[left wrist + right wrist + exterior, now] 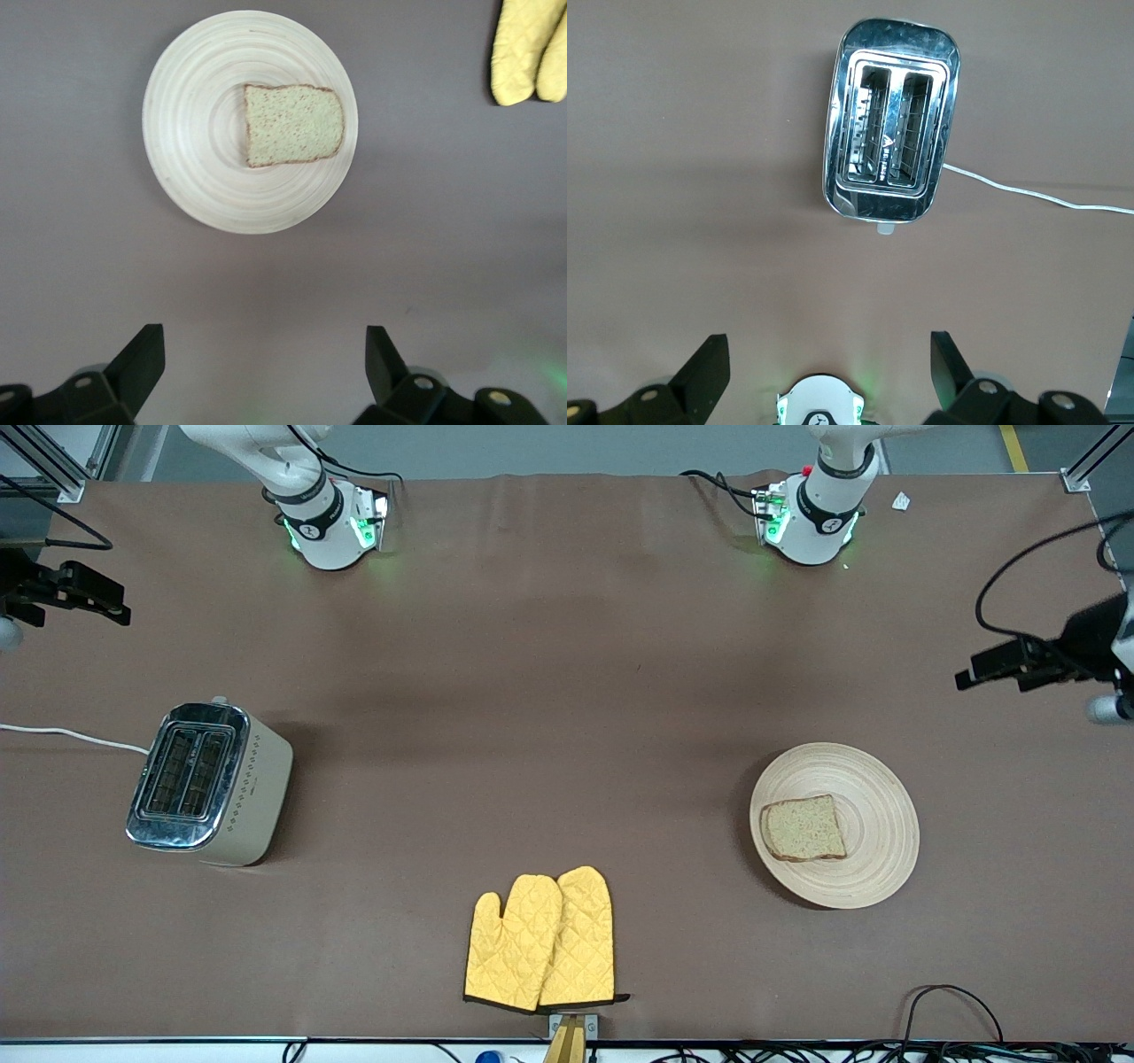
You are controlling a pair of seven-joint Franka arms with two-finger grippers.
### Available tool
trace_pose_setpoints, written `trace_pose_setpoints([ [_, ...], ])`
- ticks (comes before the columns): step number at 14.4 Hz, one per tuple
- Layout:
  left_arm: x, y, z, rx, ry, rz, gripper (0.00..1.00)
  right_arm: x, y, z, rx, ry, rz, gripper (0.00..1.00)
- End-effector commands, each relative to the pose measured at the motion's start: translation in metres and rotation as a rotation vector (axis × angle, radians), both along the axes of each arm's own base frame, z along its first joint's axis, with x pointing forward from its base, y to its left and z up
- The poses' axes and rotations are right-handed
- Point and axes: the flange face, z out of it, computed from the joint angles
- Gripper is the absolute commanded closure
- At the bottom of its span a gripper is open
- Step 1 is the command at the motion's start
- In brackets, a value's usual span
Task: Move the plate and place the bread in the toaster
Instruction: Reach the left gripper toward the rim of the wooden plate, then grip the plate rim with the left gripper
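The pale-wood plate [873, 850] lies toward the left arm's end of the table, with the slice of brown bread [803, 829] flat on it. My left gripper [974, 675] hangs high over the table between its base and the plate, open and empty. In the left wrist view [266, 354] the plate [199, 133] and bread [292, 124] lie well below it. The cream toaster [213, 784] stands toward the right arm's end, both slots empty. My right gripper [111, 602] hangs high, open and empty. In the right wrist view [830, 354] the toaster [890, 119] lies below it.
Two yellow oven mitts [542, 939] lie near the table's front edge, between toaster and plate, and show in the left wrist view [532, 49]. The toaster's white cord [71, 735] runs off the table's end. Cables [948, 1010] lie at the front edge.
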Motion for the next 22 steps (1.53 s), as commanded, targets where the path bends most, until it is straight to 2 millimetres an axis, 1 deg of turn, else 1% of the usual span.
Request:
trace_pose_setpoints([
  [1,0.027,0.039,-0.053,-0.145,-0.006,-0.022,0.0,-0.001,-0.001,0.004,0.0,0.002,0.006,0.0],
  [3,0.035,0.067,-0.095,-0.207,0.004,0.013,0.0,-0.001,-0.001,0.004,0.0,0.002,0.006,0.0],
  [5,0.041,0.091,-0.127,-0.242,-0.011,0.016,0.0,-0.001,-0.001,0.004,0.0,0.002,0.006,0.0],
  [6,0.044,0.104,-0.147,-0.254,-0.02,0.027,0.0,-0.001,-0.001,0.004,0.0,0.002,0.006,0.0],
  [7,0.048,0.107,-0.164,-0.288,-0.021,0.04,0.0,-0.001,0.0,0.004,0.001,0.001,0.005,0.0],
  [8,0.049,0.117,-0.179,-0.333,-0.014,0.081,0.0,-0.002,0.0,0.004,-0.001,0.003,0.002,0.0],
  [9,0.047,0.136,-0.201,-0.384,-0.005,0.13,0.0,-0.002,0.0,0.004,-0.001,0.003,-0.001,0.0],
  [11,0.046,0.148,-0.245,-0.488,-0.013,0.143,0.0,-0.002,-0.009,0.004,-0.004,0.002,-0.006,0.0],
  [13,0.046,0.153,-0.286,-0.593,-0.021,0.182,0.02,-0.002,-0.013,0.003,-0.002,0.002,-0.014,0.0],
  [15,0.047,0.148,-0.308,-0.652,-0.011,0.22,0.08,-0.001,-0.008,0.002,0.0,0.005,-0.018,0.0],
  [17,0.047,0.147,-0.327,-0.697,0.006,0.268,0.09,-0.001,-0.008,0.002,0.0,0.005,-0.021,0.0],
  [19,0.054,0.15,-0.335,-0.701,0.001,0.268,0.1,-0.002,-0.01,0.003,0.002,0.004,-0.022,0.0],
  [20,0.056,0.153,-0.343,-0.698,0.0,0.267,0.1,-0.002,-0.01,0.003,0.002,0.003,-0.021,0.0],
  [22,0.056,0.161,-0.356,-0.684,-0.013,0.277,0.11,-0.002,-0.007,0.004,0.005,0.002,-0.016,0.0],
])
